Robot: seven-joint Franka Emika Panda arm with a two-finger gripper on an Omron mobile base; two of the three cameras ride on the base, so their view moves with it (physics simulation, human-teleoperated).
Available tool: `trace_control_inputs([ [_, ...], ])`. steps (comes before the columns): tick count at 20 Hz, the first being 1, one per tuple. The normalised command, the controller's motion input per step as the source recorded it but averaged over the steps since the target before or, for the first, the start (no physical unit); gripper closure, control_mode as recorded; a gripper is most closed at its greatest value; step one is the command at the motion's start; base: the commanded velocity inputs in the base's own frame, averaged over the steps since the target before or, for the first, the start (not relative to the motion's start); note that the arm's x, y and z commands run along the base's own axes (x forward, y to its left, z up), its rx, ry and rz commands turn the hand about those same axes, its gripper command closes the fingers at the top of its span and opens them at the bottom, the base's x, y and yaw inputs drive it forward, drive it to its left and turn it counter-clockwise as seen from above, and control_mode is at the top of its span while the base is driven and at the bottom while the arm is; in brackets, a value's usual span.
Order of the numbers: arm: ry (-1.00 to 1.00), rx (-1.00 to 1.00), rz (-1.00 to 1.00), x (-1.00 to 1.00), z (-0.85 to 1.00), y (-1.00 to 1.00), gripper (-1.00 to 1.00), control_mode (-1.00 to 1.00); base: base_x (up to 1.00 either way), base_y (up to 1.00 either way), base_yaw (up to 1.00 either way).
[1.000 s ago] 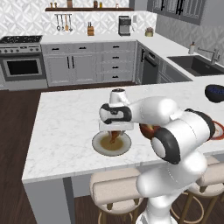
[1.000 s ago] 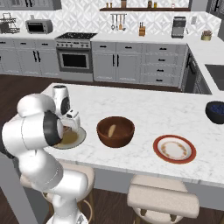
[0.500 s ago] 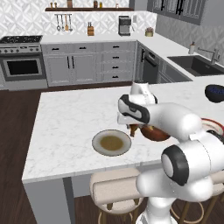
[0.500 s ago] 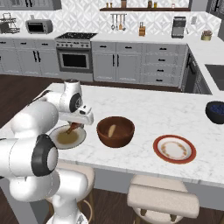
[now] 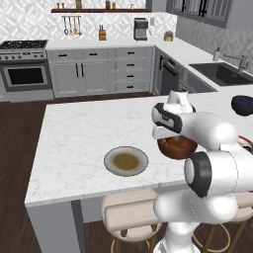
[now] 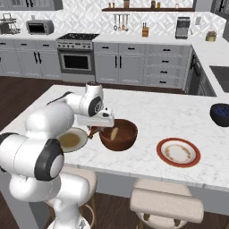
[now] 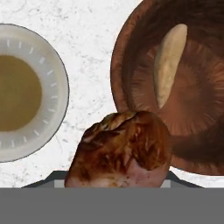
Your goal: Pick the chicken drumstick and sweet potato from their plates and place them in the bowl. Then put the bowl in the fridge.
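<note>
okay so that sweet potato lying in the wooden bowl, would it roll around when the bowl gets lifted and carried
Probably somewhat. The sweet potato is a smooth oblong with tapered ends, lying loose against the curved inner wall of the bowl, so a tilt could roll or slide it toward the bottom. It looks stiff, not floppy. The bowl's deep sides should likely keep it inside.

We can't see the gripper's fingertips in full, the chicken drumstick (image 7: 122, 151) covers part of them. The bowl (image 7: 175, 87) runs off the hand view's top and right edges, and the grey-beige plate (image 7: 48, 92) gets cut at the left.
</note>
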Motion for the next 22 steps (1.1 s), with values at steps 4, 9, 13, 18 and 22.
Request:
trace_control_inputs([
  [4,0.15,0.0,0.23,0.59,0.0,-0.57,1.0,-1.0,0.0,0.0,0.0],
  [9,0.11,0.0,0.11,0.57,-0.01,-0.5,1.0,-1.0,0.0,0.0,0.0],
  [13,0.01,0.0,0.05,0.26,-0.21,-0.32,1.0,-1.0,0.0,0.0,0.0],
  [18,0.0,-0.01,0.0,0.03,-0.4,-0.13,1.0,-1.0,0.0,0.0,0.0],
  [22,0.0,0.0,0.0,0.14,-0.42,-0.06,1.0,-1.0,0.0,0.0,0.0],
])
